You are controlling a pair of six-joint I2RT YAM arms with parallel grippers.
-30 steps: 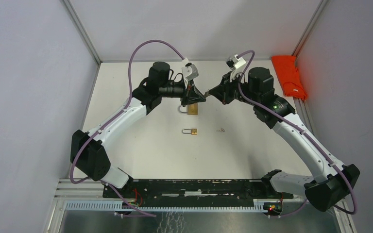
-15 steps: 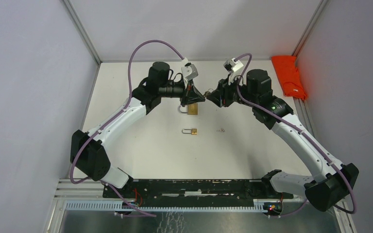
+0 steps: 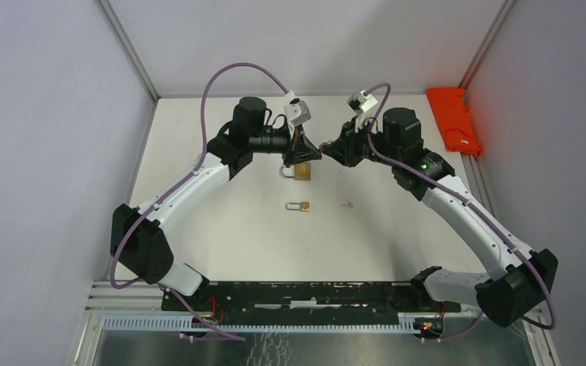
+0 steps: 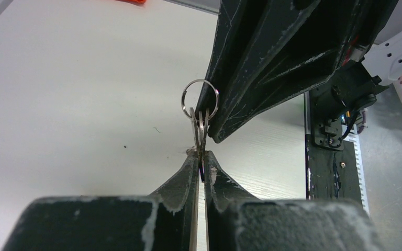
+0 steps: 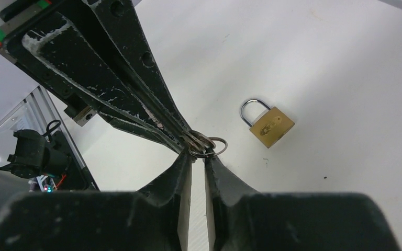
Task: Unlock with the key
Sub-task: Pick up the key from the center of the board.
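Meeting tip to tip over the far middle of the desk [image 3: 221,229], well inside its edges: the left gripper [image 4: 201,157] is clamped on the keys [image 4: 201,128], and the right gripper [image 5: 198,156] is narrowly parted at their ring [image 4: 183,98]. I cannot tell whether it pinches the ring. The large padlock [image 3: 302,172] lies just under the left gripper. The small padlock [image 3: 299,206] lies nearer, with bare desk around it.

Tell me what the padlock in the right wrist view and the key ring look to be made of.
Padlock: body looks like brass, yellow-gold with a dull brushed sheen. Its shackle: bright silver and smooth, probably polished steel. Key ring: thin silvery wire loop catching glints, likely steel or nickel-plated. Keys on it: flat, silvery, probably similar metal.
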